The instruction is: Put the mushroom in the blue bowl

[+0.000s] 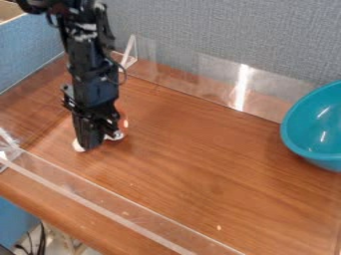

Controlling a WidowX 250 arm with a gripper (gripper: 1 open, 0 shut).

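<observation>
The mushroom (83, 145) lies on the wooden table at the left, its white stem poking out to the left of the fingers and a bit of its cap showing on the right. My gripper (95, 139) stands upright over it, fingers pointing down at the table and shut on the mushroom, which they mostly hide. The blue bowl (317, 125) sits at the right edge of the view, far from the gripper and partly cut off by the frame.
A low clear plastic wall (200, 75) borders the wooden table (200, 169) at the back and along the front left edge. A blue panel (27, 55) stands behind the arm at the left.
</observation>
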